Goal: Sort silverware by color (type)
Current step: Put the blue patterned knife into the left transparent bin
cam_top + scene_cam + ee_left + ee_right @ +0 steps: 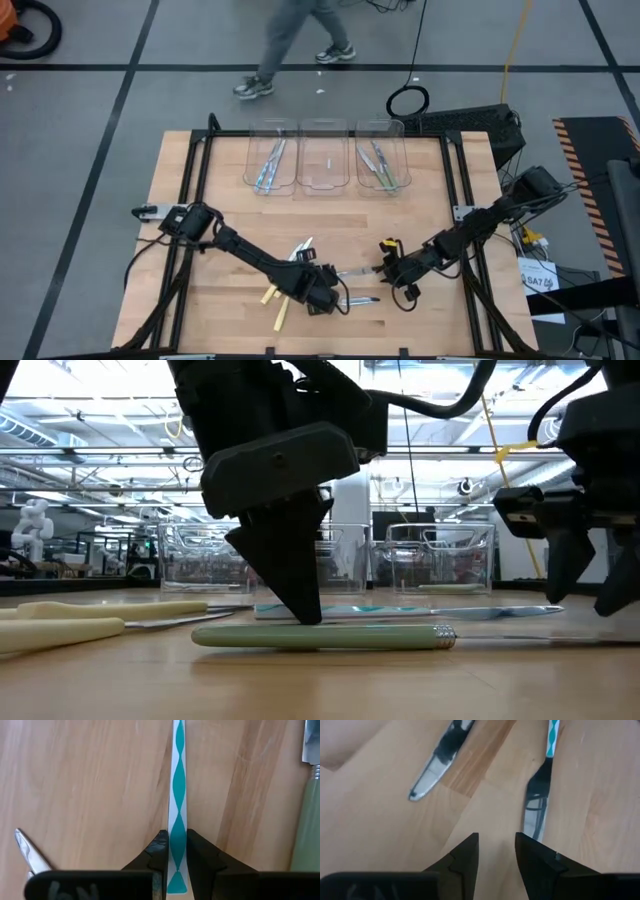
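The silverware lies partly sorted: a few pieces sit in the clear bins (325,160) at the far edge of the bench (180,170), while the rest lie loose near the front edge between the two arms. The left pincer (176,851) is down on the bench with its fingers (159,851) straddling the teal-patterned handle (178,780) of one utensil, the pads almost touching its edges; the grip looks nearly closed, though I cannot tell that it is firm. A green-handled knife (320,636) lies just beside it, and pale yellow pieces (275,300) lie nearby.

To do this step well, the pincer should finish closing squarely across the slim handle, centred as it is now, so the piece does not twist or slip. The lift should be straight up, so the neighbouring green handle is not dragged along. The piece likely belongs in the bin holding matching handles.

The right pincer (496,851) hovers half open and empty over two silvery blades (439,757).
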Controlling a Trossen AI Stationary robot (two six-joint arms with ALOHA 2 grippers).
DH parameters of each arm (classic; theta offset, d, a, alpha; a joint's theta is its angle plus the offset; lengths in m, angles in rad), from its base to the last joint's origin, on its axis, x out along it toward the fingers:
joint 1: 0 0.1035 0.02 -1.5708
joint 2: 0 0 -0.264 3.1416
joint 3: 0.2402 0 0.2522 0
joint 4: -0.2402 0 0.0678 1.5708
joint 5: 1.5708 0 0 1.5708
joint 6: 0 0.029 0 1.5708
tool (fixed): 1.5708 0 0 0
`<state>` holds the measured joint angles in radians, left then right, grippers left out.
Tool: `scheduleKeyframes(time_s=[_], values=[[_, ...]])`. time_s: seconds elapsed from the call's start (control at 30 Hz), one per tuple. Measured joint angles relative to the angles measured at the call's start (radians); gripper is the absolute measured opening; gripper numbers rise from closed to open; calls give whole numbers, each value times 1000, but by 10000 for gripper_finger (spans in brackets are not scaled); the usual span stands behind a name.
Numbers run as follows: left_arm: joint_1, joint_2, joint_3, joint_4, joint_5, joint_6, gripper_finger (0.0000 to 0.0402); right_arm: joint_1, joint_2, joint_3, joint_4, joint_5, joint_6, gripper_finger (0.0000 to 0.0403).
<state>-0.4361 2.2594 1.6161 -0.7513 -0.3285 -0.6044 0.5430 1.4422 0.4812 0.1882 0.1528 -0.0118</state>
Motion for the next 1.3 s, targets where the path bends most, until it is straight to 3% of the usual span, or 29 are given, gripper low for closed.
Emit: scheduleKeyframes(time_s=[0.4,0.57,0.73,1.0,1.3], values=[[-12,-11,37,-37,-21,11,49,0,-127,0,-5,5,-8,121],[-13,-4,88,-61,-33,33,49,-1,-121,0,5,11,18,121],[-15,0,110,-52,-41,43,49,-3,-91,0,93,113,93,121],[-16,0,111,-58,-47,50,49,-6,-15,0,224,151,74,121],[-17,-2,113,-60,-65,45,49,15,-107,49,120,191,52,121]])
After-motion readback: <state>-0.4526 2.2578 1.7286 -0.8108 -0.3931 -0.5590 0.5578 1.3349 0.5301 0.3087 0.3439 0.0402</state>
